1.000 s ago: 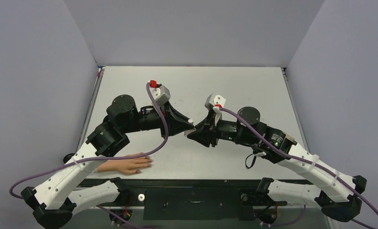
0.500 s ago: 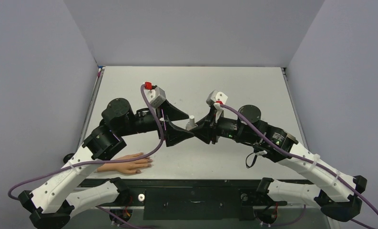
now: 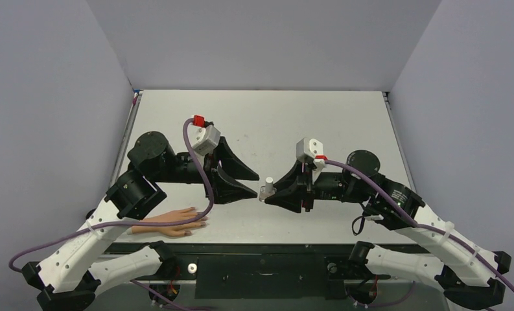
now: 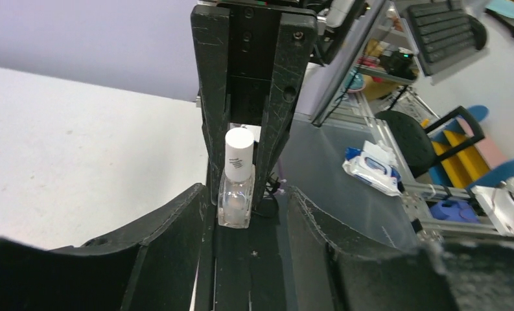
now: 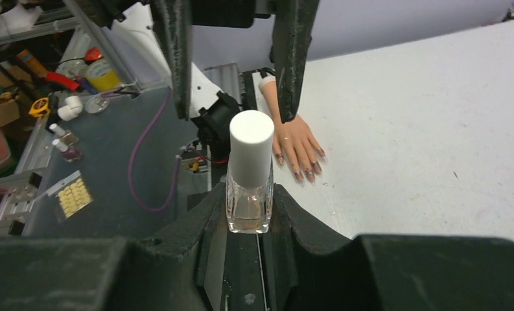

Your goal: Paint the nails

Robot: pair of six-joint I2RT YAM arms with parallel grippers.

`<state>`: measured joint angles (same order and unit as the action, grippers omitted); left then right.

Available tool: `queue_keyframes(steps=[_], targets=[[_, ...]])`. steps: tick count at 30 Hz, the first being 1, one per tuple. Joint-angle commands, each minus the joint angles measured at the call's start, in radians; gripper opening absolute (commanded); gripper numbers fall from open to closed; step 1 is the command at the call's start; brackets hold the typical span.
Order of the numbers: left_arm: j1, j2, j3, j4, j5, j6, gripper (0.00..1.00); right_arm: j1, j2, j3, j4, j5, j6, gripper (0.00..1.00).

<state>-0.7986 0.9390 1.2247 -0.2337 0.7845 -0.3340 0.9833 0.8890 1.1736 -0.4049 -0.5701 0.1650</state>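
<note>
- The fake hand (image 3: 170, 224), peach-coloured, lies flat at the near left edge of the counter (image 3: 319, 116). Its wrist passes under the left arm and its digits point right.
- The nails (image 5: 304, 173) are tiny, dark purplish-brown tips on that hand. In the right wrist view they face the open counter, with nothing touching them. They sit well apart from both arms' working ends.
- The left fingers (image 3: 249, 190) are spread wide and hold nothing. They hover above the middle of the counter, aimed right. Their tips are just beside the bottle and do not touch it.
- The clear polish bottle (image 5: 249, 194) stands upright between the two arms, lifted off the counter. Its white cap (image 5: 251, 148) is on and rises above the fingers holding it. The liquid inside looks colourless.
- The right fingers (image 3: 279, 193) are closed narrow on the bottle's glass body, one on each flat side. They point left, toward the left arm's spread pair. In the left wrist view they come down from the top, pinching the bottle below its cap.
</note>
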Motion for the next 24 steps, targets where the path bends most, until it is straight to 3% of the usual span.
queue_keyframes(steps=[1,24], targets=[[-0.002,0.012,0.022,0.116,0.158,-0.061,0.44,-0.003,-0.022,-0.004,0.082,-0.137,-0.007,0.00],[-0.027,0.070,0.005,0.107,0.138,-0.036,0.29,-0.003,0.050,0.027,0.095,-0.152,-0.014,0.00]])
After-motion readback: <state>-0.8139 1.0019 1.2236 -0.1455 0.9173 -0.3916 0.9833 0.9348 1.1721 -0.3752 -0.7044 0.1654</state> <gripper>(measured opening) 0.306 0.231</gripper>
